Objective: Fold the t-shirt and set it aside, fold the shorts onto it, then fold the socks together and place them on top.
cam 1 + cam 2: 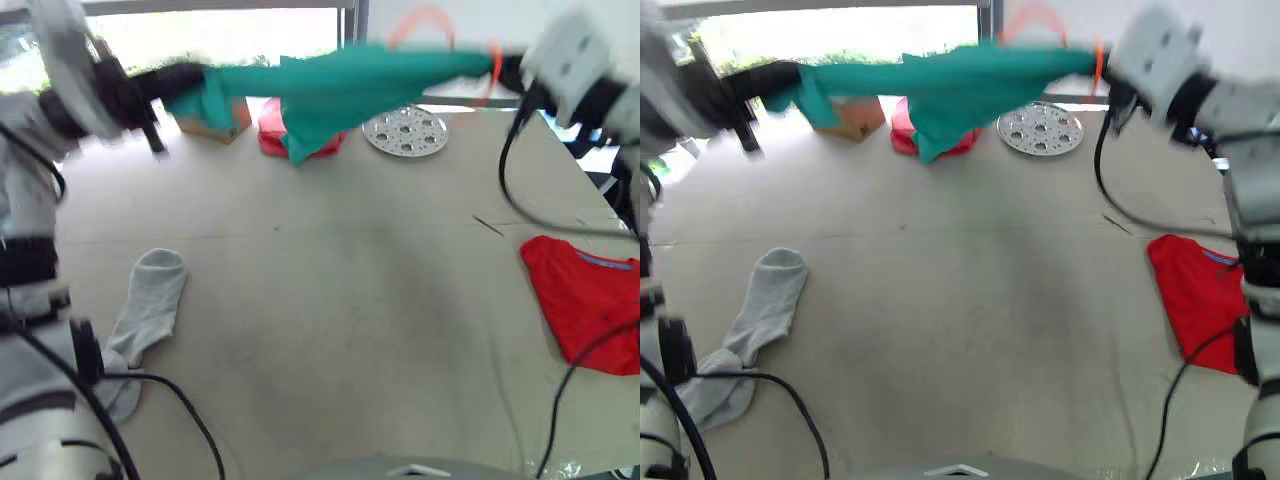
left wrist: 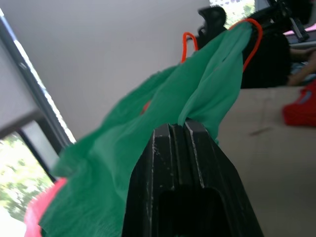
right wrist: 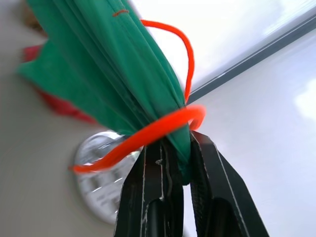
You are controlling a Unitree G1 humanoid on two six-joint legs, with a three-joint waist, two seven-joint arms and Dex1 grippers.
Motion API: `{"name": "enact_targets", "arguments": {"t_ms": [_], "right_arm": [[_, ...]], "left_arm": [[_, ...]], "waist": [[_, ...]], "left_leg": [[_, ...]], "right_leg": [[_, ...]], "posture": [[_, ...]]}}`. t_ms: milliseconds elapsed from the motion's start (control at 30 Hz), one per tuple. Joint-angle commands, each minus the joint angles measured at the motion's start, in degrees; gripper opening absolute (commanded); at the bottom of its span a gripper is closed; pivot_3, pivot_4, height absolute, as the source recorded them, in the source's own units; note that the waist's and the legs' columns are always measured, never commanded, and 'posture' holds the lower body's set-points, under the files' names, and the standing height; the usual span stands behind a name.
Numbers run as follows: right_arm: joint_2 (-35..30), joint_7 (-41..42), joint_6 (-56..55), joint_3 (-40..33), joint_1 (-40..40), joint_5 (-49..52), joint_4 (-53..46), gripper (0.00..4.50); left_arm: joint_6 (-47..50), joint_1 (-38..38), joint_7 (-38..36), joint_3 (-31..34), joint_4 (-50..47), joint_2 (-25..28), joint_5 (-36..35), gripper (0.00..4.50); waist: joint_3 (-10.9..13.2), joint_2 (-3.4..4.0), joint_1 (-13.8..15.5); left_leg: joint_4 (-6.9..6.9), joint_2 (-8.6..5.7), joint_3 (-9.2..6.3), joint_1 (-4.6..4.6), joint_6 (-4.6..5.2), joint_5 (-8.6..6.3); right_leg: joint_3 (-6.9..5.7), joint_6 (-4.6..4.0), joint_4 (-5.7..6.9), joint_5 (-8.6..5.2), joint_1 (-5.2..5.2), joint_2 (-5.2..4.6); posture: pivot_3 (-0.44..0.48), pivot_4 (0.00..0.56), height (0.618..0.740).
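We see a broad beige table (image 1: 330, 320), scuffed in places. At nine o'clock the socks (image 1: 148, 305) lie flat on it, light grey, one partly over the other. At three o'clock lies the t-shirt (image 1: 590, 300), red, near the edge. At twelve o'clock a round perforated metal disc (image 1: 405, 131) rests flat, with a coral-pink pouch (image 1: 272, 135) just beside it toward eleven, then a small cardboard box (image 1: 212, 122).

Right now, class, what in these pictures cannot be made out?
- Socks: lower end hidden behind the robot's arm and cables, left eye view.
- T-shirt: cut off by the picture's edge, left eye view.
- Cardboard box: partly hidden behind the lifted shorts.
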Motion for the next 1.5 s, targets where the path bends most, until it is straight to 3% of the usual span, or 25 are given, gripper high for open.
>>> {"name": "enact_targets", "arguments": {"t_ms": [33,67,133,267,400,467,667,767,867,1000,1100,1200,1333,1500], "right_arm": [[-4.24,2.28,5.05,-8.70,12.51,3.37,-8.67,0.07],[-4.06,2.52,5.73,-10.06,17.89,4.30,-10.94,0.07],[-3.98,4.33,3.52,-11.51,32.66,4.26,-14.65,0.07],[-3.50,5.67,-0.17,-11.62,49.90,2.77,-18.74,0.07],[-5.19,9.65,-3.93,-13.09,61.39,2.76,-20.83,0.07],[-5.74,11.87,-3.76,-14.83,65.59,4.63,-22.39,0.07],[-9.11,20.54,0.99,-22.01,74.32,11.82,-28.06,0.07],[-8.75,20.33,4.62,-24.11,71.83,16.43,-28.71,0.07],[-9.56,19.83,12.01,-25.26,65.95,23.39,-27.55,0.07],[-9.81,15.01,22.06,-22.43,53.69,28.09,-22.66,0.07],[-9.64,11.48,27.00,-18.16,43.77,28.23,-19.44,0.07],[-9.02,8.78,29.80,-14.01,36.23,27.29,-17.05,0.07],[-9.93,10.17,28.92,-14.16,37.00,27.63,-19.82,0.07],[-11.44,16.49,32.49,-22.44,48.38,37.38,-30.87,0.07]], "left_arm": [[8.56,15.75,1.77,11.27,-17.34,1.47,-6.49,0.00],[4.55,23.30,-0.38,11.39,-21.79,0.83,-2.79,0.00],[3.99,37.65,0.13,11.93,-31.14,-3.01,-2.06,0.00],[-2.61,56.69,-3.89,9.80,-41.23,-5.99,4.10,0.00],[-5.40,70.71,-8.51,10.07,-45.19,-6.01,6.88,0.00],[-5.18,75.76,-10.05,11.32,-46.44,-5.79,6.61,0.00],[3.96,88.27,-14.64,19.92,-53.05,-3.66,-2.94,0.00],[8.52,84.91,-12.27,22.80,-51.82,-2.45,-10.49,0.00],[11.47,75.02,-9.76,23.54,-46.04,1.54,-13.75,0.00],[2.59,50.98,-6.88,8.28,-30.33,6.21,0.82,0.00],[0.42,30.12,-3.33,-2.08,-19.10,2.89,6.25,0.00],[0.85,16.58,-2.88,-8.61,-12.60,-1.27,8.42,0.00],[7.92,14.94,-7.78,-9.58,-15.35,-0.98,2.81,0.00],[19.35,29.06,-17.75,-2.61,-23.60,7.65,-8.70,0.00]], "waist": [[0.01,-0.02,0.29],[0.03,0.02,0.39],[-0.04,0.07,0.92],[-0.03,0.11,2.06],[-0.28,0.40,2.07],[-0.48,0.14,2.00],[-0.56,0.04,2.17],[-0.58,0.13,2.22],[-0.57,0.15,2.28],[-0.53,0.18,2.78],[-0.46,-0.02,3.04],[-0.49,-0.06,3.11],[-0.51,0.01,2.83],[-0.43,0.09,1.84]], "left_leg": [[0.06,0.01,0.06,0.14,0.02,-0.03],[0.18,-0.03,0.06,0.24,0.00,-0.06],[0.09,-0.03,0.13,-0.04,-0.03,-0.04],[0.09,-0.08,0.25,0.09,0.25,-0.22],[0.22,-0.07,0.41,0.26,0.05,-0.34],[0.24,-0.06,0.46,0.26,0.04,-0.39],[0.14,0.04,0.32,0.15,0.29,-0.34],[0.15,0.04,0.29,0.17,0.30,-0.37],[0.21,0.04,0.28,0.18,0.30,-0.37],[0.25,-0.06,0.26,0.19,0.30,-0.36],[0.19,-0.20,0.20,0.10,0.32,-0.36],[0.17,-0.40,0.21,0.02,0.33,-0.35],[0.17,-0.45,0.26,-0.05,0.33,-0.34],[0.15,-0.08,0.22,0.07,0.38,-0.37]], "right_leg": [[0.09,0.05,0.07,0.07,0.07,0.00],[0.12,0.04,0.11,0.03,0.09,-0.05],[0.13,0.04,0.01,0.05,-0.16,-0.03],[0.26,-0.20,-0.10,-0.13,-0.09,-0.06],[0.35,0.10,-0.16,-0.30,-0.07,-0.15],[0.36,0.11,-0.17,-0.31,-0.08,-0.16],[0.21,0.06,-0.11,-0.45,-0.20,-0.05],[0.16,0.14,-0.09,-0.55,-0.19,-0.04],[0.17,0.14,-0.05,-0.55,-0.18,-0.04],[0.19,0.14,-0.06,-0.55,-0.14,-0.03],[0.24,0.07,-0.04,-0.50,-0.16,0.01],[0.25,-0.18,-0.04,-0.36,-0.15,0.12],[0.22,0.04,-0.01,-0.23,-0.16,0.12],[0.38,-0.08,-0.01,-0.39,-0.14,0.09]], "posture": [[0.000,0.150,0.739],[0.000,0.150,0.739],[0.000,0.150,0.739],[0.000,0.150,0.739],[0.000,0.150,0.739],[0.000,0.150,0.739],[0.000,0.150,0.739],[0.000,0.150,0.739],[0.000,0.150,0.739],[0.000,0.150,0.739],[0.000,0.150,0.739],[0.000,0.150,0.739],[0.000,0.150,0.739],[0.000,0.150,0.739]]}}
